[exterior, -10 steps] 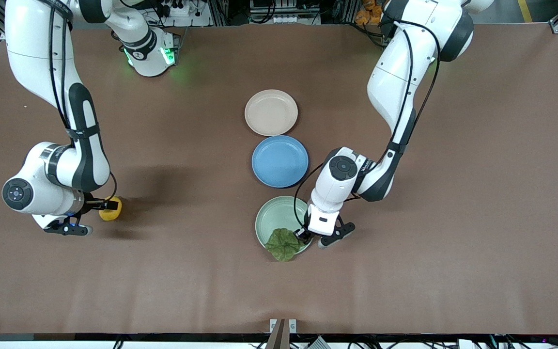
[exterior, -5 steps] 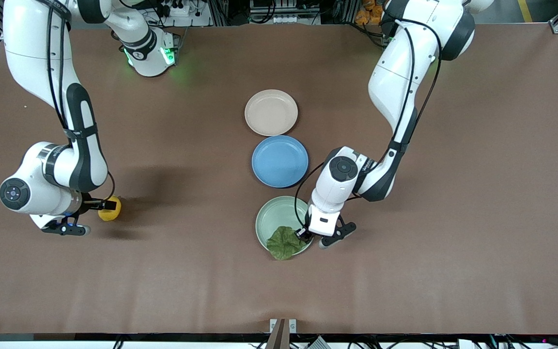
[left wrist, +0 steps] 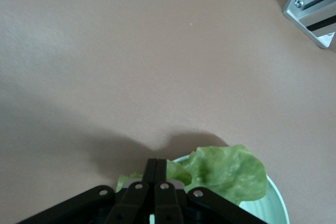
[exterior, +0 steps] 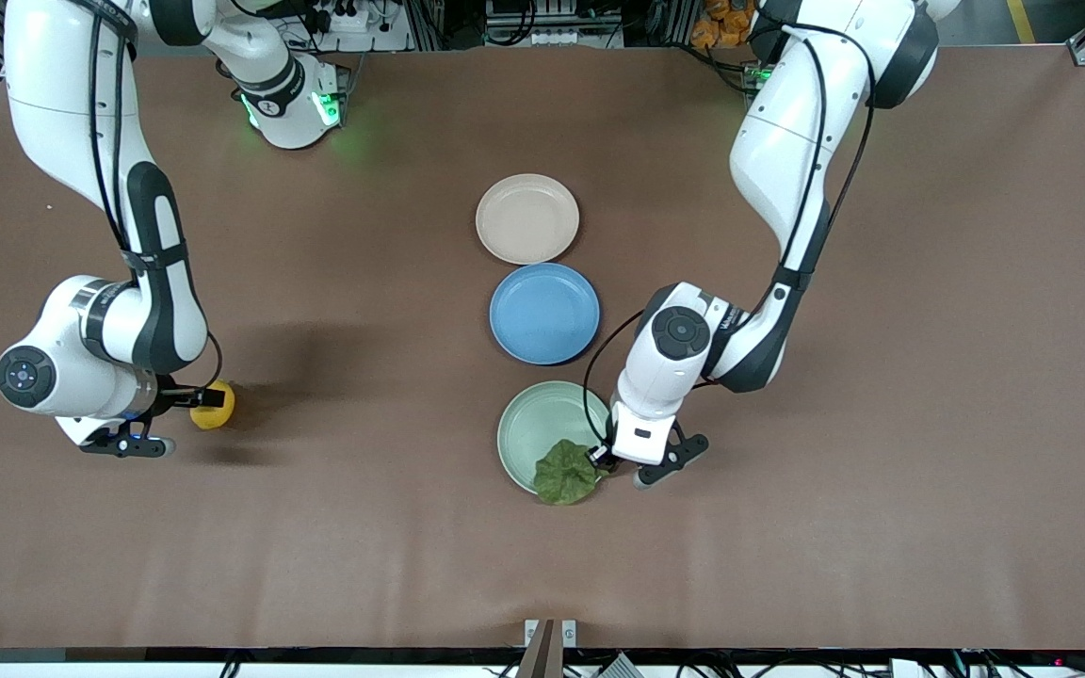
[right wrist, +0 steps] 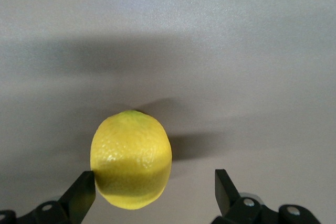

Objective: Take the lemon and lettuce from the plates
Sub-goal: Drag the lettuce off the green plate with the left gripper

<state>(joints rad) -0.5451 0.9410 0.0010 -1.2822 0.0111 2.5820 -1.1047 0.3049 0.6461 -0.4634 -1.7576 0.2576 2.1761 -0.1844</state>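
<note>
Right gripper (exterior: pixel 186 403): low at the right arm's end of the table, fingers spread wide, holding nothing; one finger is beside the lemon.
Lemon (exterior: pixel 213 408): lies on the bare brown table (exterior: pixel 882 471), well apart from every plate; this half of the task looks done.
Beige-pink plate (exterior: pixel 527 218): empty, farthest from the front camera in the row of three.
Blue plate (exterior: pixel 544 313): empty, between the other two.
Mint green plate (exterior: pixel 542 435): nearest the front camera, with the lettuce at its rim.
Lettuce (exterior: pixel 566 472): partly on the plate, its edge hanging over the rim toward the front camera.
Left gripper (exterior: pixel 600 459): fingers pressed together, pinching the leaf's edge.
Left to do: carry the lettuce clear of the plate and set it down.
</note>
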